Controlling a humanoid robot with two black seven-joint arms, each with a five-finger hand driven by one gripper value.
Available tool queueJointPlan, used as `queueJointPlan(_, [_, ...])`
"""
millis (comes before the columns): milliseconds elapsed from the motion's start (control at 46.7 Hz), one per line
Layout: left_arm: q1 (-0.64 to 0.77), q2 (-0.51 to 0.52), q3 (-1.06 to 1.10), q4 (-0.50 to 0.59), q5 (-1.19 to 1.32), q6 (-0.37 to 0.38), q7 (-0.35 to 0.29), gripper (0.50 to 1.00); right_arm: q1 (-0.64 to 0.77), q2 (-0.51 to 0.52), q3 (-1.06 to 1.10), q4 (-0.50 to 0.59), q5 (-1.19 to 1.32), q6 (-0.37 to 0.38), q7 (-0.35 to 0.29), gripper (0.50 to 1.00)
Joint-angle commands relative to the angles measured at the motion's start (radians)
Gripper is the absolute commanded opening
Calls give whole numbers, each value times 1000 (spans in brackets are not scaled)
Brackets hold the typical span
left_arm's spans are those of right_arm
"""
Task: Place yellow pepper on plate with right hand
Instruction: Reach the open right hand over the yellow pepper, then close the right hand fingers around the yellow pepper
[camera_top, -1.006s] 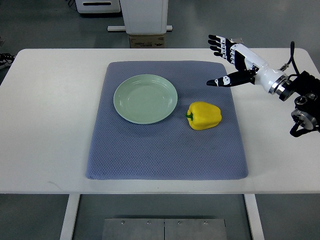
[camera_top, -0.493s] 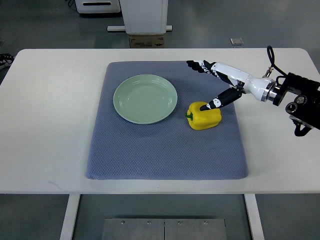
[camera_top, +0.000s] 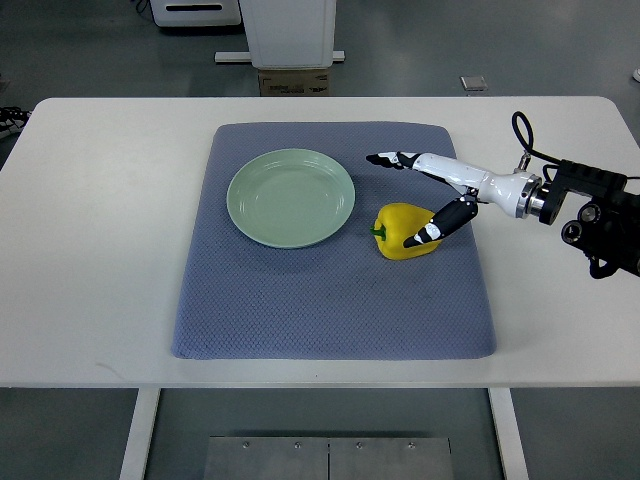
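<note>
1. Fingers of the right hand are spread wide, reaching past the far side of the yellow pepper, while the thumb is over its top.
2. Pepper lies on the blue-grey mat, just right of the empty green plate.

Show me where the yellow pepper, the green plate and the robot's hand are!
Yellow bell pepper (camera_top: 400, 232), top view, on its yellow skin.
Round pale green plate (camera_top: 290, 197), top view, on its bare centre.
Right hand (camera_top: 432, 192), top view, on its middle.
</note>
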Motion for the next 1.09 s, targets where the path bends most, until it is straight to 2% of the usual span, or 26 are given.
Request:
queueJointPlan(0, [0,0,0,1,-1,0,0,1000,-4,8,-6,-1,-6,0,0,995])
queueJointPlan(428, [0,0,0,1,-1,0,0,1000,-31,51,-38,-22,-10,-77,0,995])
queueJointPlan(814, [0,0,0,-1,1,0,0,1000,-41,81,-58,-94,-10,-83,0,985])
queueJointPlan(1071, [0,0,0,-1,-1,0,0,1000,-51,86,-61,-96,-10,-84,0,960])
